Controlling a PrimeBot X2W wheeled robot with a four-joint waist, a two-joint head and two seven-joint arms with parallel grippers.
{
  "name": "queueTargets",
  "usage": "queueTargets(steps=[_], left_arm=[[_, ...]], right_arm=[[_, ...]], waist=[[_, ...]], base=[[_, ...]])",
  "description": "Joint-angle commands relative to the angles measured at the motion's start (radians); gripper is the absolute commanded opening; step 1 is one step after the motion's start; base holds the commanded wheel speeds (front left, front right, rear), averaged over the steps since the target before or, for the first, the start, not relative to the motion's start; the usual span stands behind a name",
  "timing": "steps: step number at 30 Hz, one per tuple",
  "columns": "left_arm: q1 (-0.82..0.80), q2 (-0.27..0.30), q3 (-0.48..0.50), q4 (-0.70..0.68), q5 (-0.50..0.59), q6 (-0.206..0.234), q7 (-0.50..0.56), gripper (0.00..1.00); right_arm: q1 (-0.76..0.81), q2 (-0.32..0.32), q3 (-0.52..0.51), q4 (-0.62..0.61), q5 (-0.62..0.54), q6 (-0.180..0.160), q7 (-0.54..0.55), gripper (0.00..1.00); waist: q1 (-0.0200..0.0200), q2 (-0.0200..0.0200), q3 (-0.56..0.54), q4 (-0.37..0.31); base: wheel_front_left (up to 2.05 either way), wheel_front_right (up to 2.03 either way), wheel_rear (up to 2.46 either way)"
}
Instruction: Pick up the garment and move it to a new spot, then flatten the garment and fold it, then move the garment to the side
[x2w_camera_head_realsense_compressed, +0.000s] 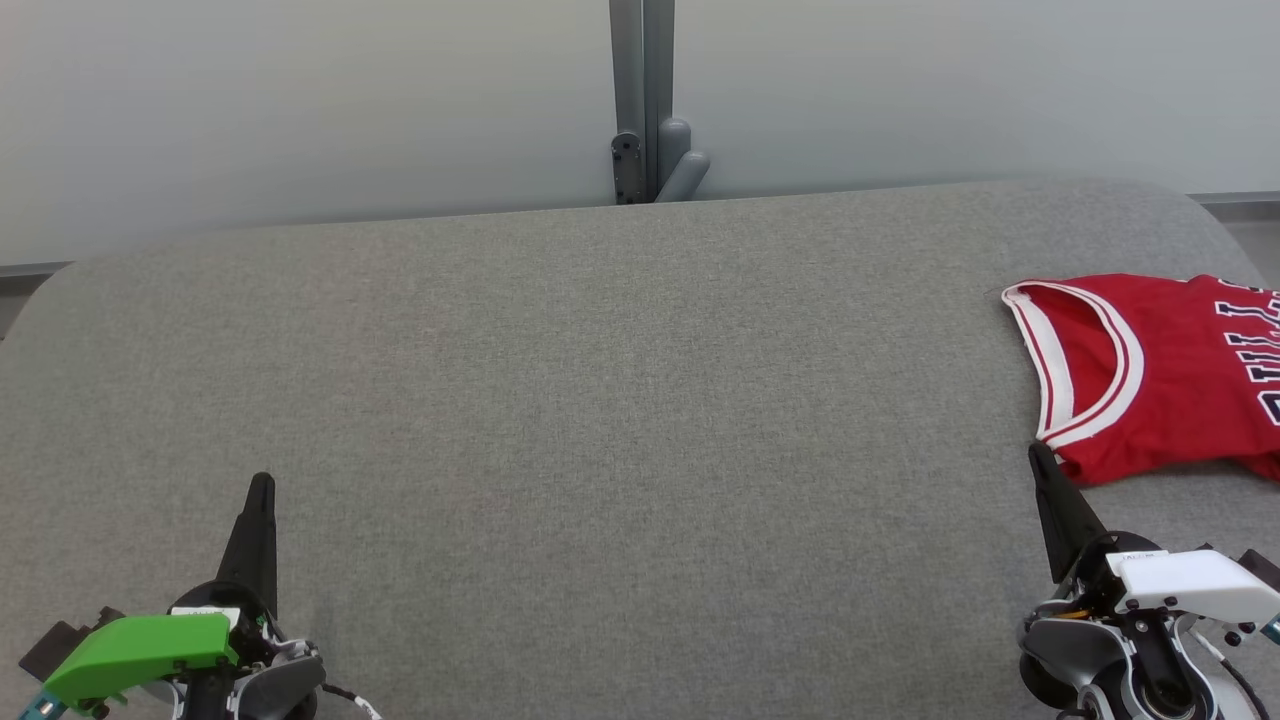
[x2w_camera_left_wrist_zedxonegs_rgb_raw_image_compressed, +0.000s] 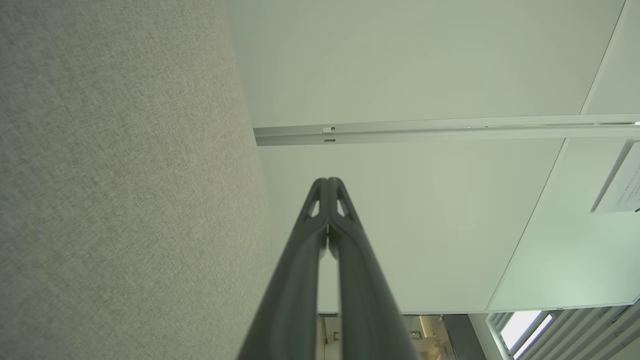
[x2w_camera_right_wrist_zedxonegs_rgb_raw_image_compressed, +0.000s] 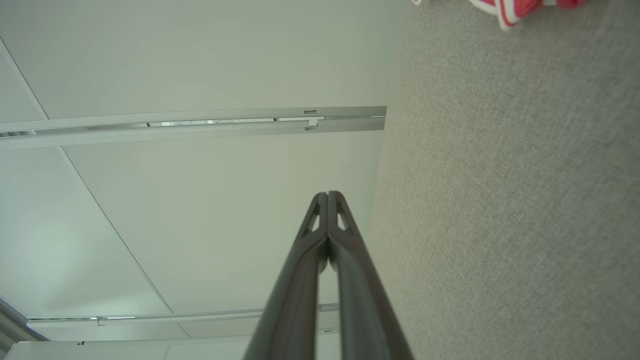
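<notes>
A wide table (x2w_camera_head_realsense_compressed: 600, 380) covered in grey woven fabric stretches across the head view, and its far corners are rounded. A grey post (x2w_camera_head_realsense_compressed: 643, 100) stands just behind the middle of its far edge. A red jersey (x2w_camera_head_realsense_compressed: 1150, 370) lies on the fabric well to the right of the post and nearer than it. Its white-trimmed opening is turned toward the post's side, its dark lettering is away from it, and it runs off the picture's right edge.
</notes>
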Motion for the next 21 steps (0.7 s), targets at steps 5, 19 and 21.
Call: queueTargets(steps=[5,19,21], left_arm=[[-0.012,0.005,0.001,-0.002,0.000,-0.007,0.003,0.00],[-0.012,0.005,0.001,-0.002,0.000,-0.007,0.003,0.00],[-0.012,0.005,0.001,-0.002,0.000,-0.007,0.003,0.00]], right_arm=[[-0.003,-0.005,-0.002,-0.003,0.004,0.000,0.002,0.00],[-0.003,-0.005,-0.002,-0.003,0.004,0.000,0.002,0.00],[-0.003,-0.005,-0.002,-0.003,0.004,0.000,0.002,0.00]], waist=[[0.0000,0.0030,0.000,0.000],[0.0000,0.0030,0.000,0.000],[0.0000,0.0030,0.000,0.000]], base=[[0.00,0.00,0.00],[0.00,0.00,0.00],[0.00,0.00,0.00]])
